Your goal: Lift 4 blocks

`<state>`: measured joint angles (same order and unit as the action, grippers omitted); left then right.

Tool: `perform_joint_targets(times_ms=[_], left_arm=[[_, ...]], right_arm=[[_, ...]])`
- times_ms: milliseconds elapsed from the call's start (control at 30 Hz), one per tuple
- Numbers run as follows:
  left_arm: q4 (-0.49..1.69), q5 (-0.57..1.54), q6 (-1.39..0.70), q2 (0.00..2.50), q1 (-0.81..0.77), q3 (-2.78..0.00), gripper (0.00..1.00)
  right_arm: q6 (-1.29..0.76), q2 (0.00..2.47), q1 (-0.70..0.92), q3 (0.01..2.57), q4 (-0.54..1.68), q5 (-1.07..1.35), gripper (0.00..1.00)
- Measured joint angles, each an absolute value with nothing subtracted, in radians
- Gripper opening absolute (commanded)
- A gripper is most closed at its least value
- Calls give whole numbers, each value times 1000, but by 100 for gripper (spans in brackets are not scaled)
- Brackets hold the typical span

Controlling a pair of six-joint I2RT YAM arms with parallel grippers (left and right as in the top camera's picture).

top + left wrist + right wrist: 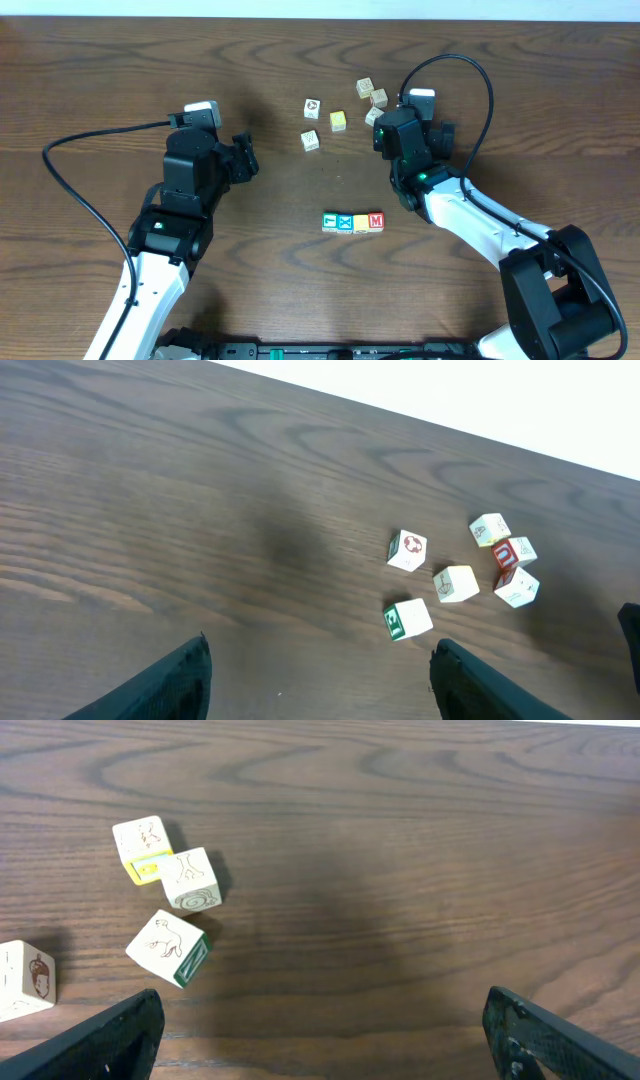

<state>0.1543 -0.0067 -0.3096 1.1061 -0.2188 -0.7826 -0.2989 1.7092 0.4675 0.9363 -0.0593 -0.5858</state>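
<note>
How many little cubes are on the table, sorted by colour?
Teal-green block: 1
Blue block: 1
Yellow-orange block: 1
Red block: 1
Pale yellow cube: 1
Cream cubes: 5
Total: 10

Bare table [290, 225] around block row [352, 222]; loose cubes [338, 120] beyond.

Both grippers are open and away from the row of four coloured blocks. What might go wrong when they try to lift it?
The four blocks sit in one touching row; if squeezed only at the ends, the row may buckle and the middle ones drop.
The loose cream cubes lie close to the right gripper; its swing toward the row could knock them.
The left gripper also faces those cubes, so a wrong cube might be picked.
</note>
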Motion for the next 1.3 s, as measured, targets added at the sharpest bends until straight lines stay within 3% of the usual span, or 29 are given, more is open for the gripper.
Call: perform_joint_targets(times_ms=[633, 1067, 1300], left_arm=[[167, -7, -310, 1106, -219, -783, 72], [20, -15, -310, 1098, -218, -783, 72], [24, -33, -310, 912, -218, -781, 72]], right_arm=[[-299, 1709, 467, 936, -57, -593, 99], [-299, 1709, 467, 936, -57, -596, 99], [-299, 1709, 467, 936, -57, -596, 99]])
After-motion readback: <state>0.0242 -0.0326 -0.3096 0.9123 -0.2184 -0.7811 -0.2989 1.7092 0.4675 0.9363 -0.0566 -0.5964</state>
